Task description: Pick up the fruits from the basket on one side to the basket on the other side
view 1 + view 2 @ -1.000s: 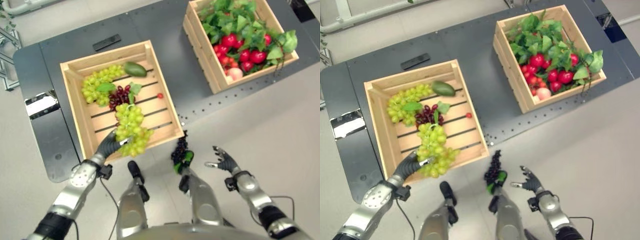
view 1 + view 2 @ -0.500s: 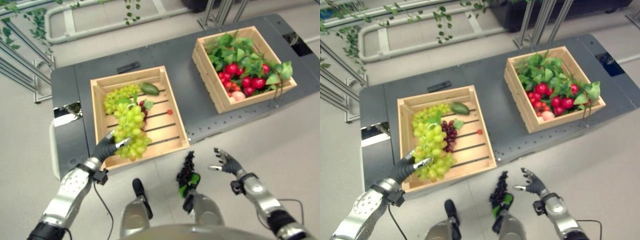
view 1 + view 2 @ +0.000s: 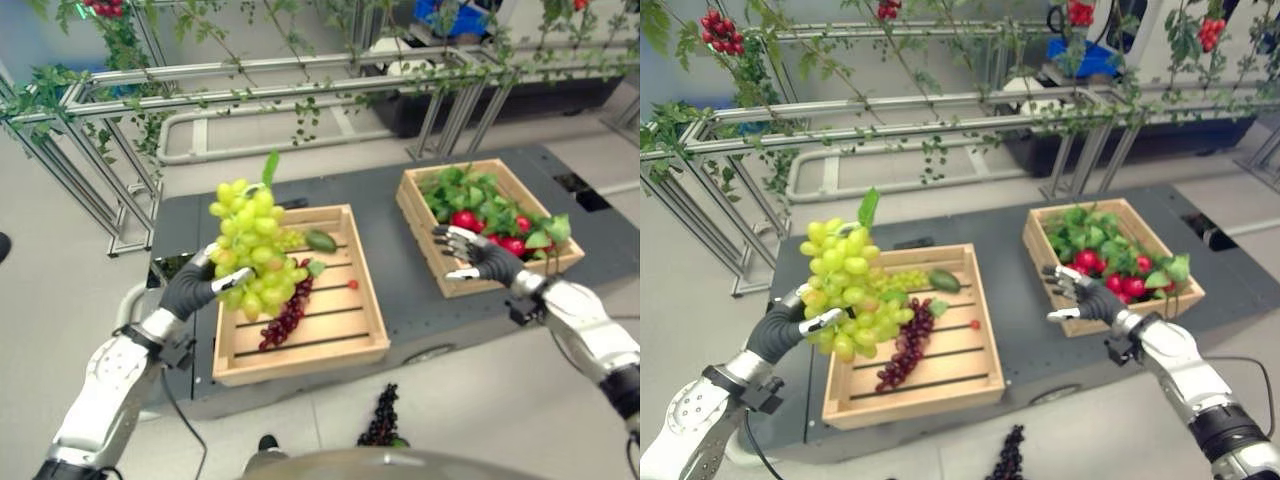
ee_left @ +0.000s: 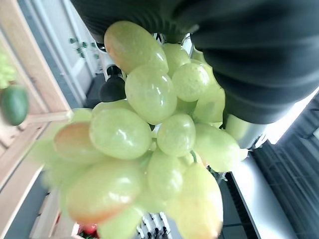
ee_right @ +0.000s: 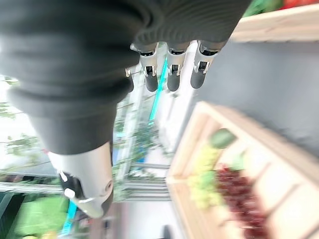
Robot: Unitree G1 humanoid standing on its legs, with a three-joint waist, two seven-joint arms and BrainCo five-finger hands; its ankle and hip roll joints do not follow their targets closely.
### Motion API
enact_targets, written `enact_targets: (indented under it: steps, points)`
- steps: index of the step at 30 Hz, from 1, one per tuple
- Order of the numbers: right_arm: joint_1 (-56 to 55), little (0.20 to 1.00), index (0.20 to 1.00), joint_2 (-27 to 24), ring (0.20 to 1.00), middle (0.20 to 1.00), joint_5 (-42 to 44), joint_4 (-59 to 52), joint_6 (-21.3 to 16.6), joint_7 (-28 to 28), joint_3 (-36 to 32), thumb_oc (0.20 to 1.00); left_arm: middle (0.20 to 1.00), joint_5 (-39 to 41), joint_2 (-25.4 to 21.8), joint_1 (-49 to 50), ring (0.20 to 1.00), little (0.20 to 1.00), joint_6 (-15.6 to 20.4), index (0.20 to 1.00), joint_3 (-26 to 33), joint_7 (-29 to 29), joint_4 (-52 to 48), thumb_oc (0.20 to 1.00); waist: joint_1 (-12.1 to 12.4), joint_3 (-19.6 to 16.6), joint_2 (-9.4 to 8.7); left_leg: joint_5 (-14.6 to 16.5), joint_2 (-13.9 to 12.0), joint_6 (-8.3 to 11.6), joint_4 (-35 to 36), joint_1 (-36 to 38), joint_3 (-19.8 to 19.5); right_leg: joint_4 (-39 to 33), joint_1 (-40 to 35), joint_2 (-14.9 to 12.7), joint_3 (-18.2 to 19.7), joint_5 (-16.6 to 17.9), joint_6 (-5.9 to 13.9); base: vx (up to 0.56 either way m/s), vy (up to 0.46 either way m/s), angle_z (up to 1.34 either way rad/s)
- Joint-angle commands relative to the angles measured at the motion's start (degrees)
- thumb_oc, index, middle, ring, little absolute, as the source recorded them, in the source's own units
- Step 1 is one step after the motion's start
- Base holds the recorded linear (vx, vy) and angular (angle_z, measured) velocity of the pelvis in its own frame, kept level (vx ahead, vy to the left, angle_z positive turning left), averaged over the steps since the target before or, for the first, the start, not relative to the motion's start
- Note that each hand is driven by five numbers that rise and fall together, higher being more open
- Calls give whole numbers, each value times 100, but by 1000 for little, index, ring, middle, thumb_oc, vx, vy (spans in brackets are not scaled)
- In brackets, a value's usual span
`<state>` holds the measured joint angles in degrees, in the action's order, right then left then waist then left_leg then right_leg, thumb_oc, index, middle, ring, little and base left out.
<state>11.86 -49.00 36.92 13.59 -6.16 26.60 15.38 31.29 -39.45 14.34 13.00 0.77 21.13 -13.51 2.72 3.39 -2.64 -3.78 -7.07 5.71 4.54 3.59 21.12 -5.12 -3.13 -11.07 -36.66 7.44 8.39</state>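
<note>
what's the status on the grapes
Left robot hand shut on green grapes, lifted above left crate. Right robot hand open, empty, before right crate. Nothing between the crates.

Left hand (image 3: 190, 288) clenched, right hand (image 3: 478, 256) apparently open.

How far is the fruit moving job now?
Nothing can be counted as finished from these views. In hand: the left hand holds a green grape bunch lifted above the left crate. Left: carry it to the right crate, beside which the open right hand hovers. Dark grapes, an avocado and more green grapes remain in the left crate.
</note>
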Motion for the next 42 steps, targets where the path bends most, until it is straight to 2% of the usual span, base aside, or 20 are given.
enact_targets:
  steps: [1, 10, 11, 14, 15, 16, 22, 31, 42]
  points:
    - [672, 1000, 1000, 111, 1000, 1000, 677, -596, -62, 241, -6, 1000, 200, 158, -73, -361, 200, 200, 453, 200, 260, 44, -473, 200, 72, -153, -157, 265, 320, -24, -21, 114, -16, 240, -48, 121, -30, -269, 86, 36, 16, 17]
    - [1729, 1000, 1000, 765, 1000, 1000, 714, -768, 2, 287, 814, 1000, 200, 31, 56, -730, 200, 200, 450, 200, 101, 46, -441, 200, 194, -250, -142, 317, 378, -78, -15, 263, -74, 277, -231, 63, -63, -259, 98, 20, 17, 6]
    - [2047, 1000, 1000, 1063, 1000, 1000, 826, -758, 18, 248, 1045, 1000, 200, 50, 79, -884, 200, 200, 448, 200, -23, 19, -429, 200, 222, -264, -136, 326, 390, -92, -16, 288, -64, 291, -243, 48, -71, -254, 97, 0, 0, 0]
    - [2519, 1000, 1000, 1533, 1000, 1000, 969, -721, 68, 212, 1412, 1000, 200, 25, 135, -1074, 200, 200, 450, 200, -177, -25, -390, 200, 251, -288, -129, 336, 407, -110, -15, 318, -52, 310, -254, 32, -59, -251, 86, 0, 0, 0]
    - [2541, 1000, 1000, 1541, 1000, 1000, 972, -707, 66, 209, 1423, 1000, 200, 22, 137, -1081, 200, 200, 453, 200, -171, -28, -382, 200, 245, -280, -128, 337, 407, -110, -15, 319, -50, 311, -254, 32, -57, -251, 87, 0, 0, 0]
    - [2812, 1000, 1000, 1811, 1000, 1000, 1037, -742, 89, 197, 1651, 1000, 200, -3, 133, -1223, 200, 200, 455, 200, -264, -67, -380, 200, 257, -299, -118, 336, 413, -118, -16, 331, -42, 329, -261, 23, -51, -251, 80, 0, 0, 0]
    - [3513, 1000, 1000, 2369, 1000, 1000, 1095, -567, 127, 163, 2116, 1000, 200, 4, 81, -1562, 200, 200, 465, 200, -512, -78, -466, 200, 270, -347, -114, 336, 428, -137, -14, 342, -30, 362, -253, 12, -45, -246, 61, 0, 0, 0]
    - [3995, 1000, 1000, 2823, 1000, 1000, 1344, -599, 157, 225, 2364, 1000, 200, -34, -26, -1935, 200, 200, 465, 200, -794, -68, -454, 200, 246, -379, -104, 340, 427, -143, -14, 356, -39, 390, -259, 8, -29, -248, 48, 0, 0, 0]
    - [3960, 1000, 1000, 2809, 1000, 1000, 1242, -686, 202, 296, 2454, 1000, 200, -178, -54, -2009, 200, 200, 451, 200, -862, -7, -435, 200, 205, -415, -94, 356, 430, -152, -12, 386, -46, 383, -285, 25, -1, -272, 35, 0, 0, 0]
